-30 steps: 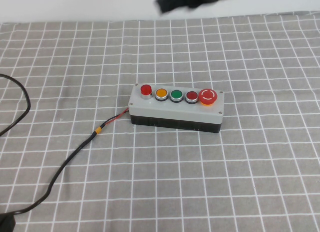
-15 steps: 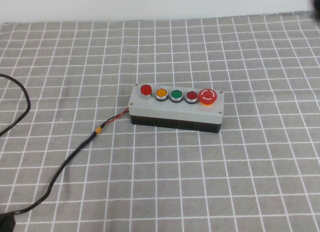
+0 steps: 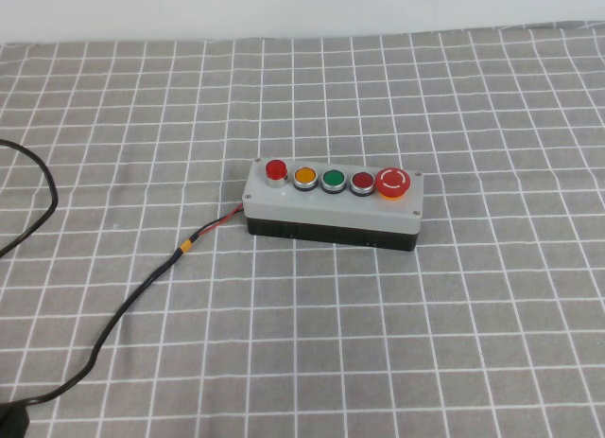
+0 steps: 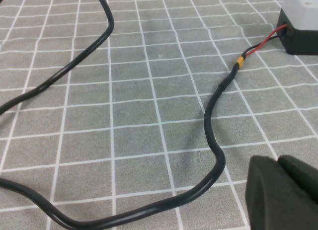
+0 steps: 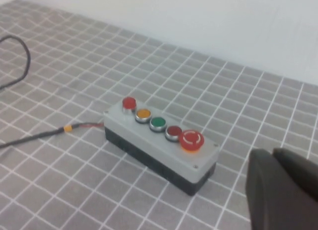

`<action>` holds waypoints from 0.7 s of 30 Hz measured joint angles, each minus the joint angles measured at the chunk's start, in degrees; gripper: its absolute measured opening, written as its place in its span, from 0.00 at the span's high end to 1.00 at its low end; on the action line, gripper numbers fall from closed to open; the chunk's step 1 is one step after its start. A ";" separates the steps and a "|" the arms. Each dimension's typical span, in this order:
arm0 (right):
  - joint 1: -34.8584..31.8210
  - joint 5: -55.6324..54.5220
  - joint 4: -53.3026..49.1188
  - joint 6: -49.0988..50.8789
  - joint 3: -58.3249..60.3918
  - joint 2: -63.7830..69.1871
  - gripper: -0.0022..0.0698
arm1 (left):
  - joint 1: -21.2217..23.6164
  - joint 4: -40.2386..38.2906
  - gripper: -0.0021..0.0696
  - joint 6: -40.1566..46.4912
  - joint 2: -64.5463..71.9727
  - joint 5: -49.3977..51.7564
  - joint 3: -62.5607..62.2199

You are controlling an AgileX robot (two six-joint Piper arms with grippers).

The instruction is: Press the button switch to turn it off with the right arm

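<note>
While only the left gripper's dark tip shows in the high view, at the bottom-left corner, the right gripper [image 5: 283,190] appears as a dark blurred mass at the edge of its own wrist view, off to the mushroom-button side of the button switch [image 3: 333,203] and clear of it; can't tell how far its fingers are apart, nothing seen held. Left gripper [image 4: 283,192] likewise just a dark lump in its wrist view, low over the cloth near the black cable [image 3: 123,310], well away from the switch; its opening can't be judged either, holding nothing visible. Switch sits flat on the grey checked cloth [image 3: 454,343], light-grey top on black base. Along its top from the cable end: red lamp [image 3: 276,169], yellow button [image 3: 304,177], green button [image 3: 333,180], red button [image 3: 362,182], big red mushroom button [image 3: 394,182]. Cable leaves the lamp end of the switch via thin red wire and a yellow band [image 3: 187,241], then curves off across the cloth away from the switch
</note>
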 joint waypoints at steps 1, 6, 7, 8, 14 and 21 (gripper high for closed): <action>0.00 -0.45 0.10 0.00 0.44 -0.66 0.99 | 0.00 0.00 0.98 0.00 0.00 0.00 0.00; 0.00 -1.22 0.44 0.00 0.76 -1.24 0.99 | 0.00 0.00 0.98 0.00 0.00 0.00 0.00; 0.00 -1.25 0.44 0.00 0.76 -1.24 0.99 | 0.00 0.00 0.98 0.00 0.00 0.00 0.00; 0.00 -1.34 0.44 0.00 0.76 -1.24 0.99 | 0.00 0.00 0.98 0.00 0.00 0.00 0.00; 0.00 -1.57 0.54 0.00 0.76 0.01 0.99 | 0.00 0.00 0.98 0.00 0.00 0.00 0.00; -1.31 -1.67 1.06 0.00 1.49 -0.36 0.99 | 0.00 0.00 0.98 0.00 0.00 0.00 0.00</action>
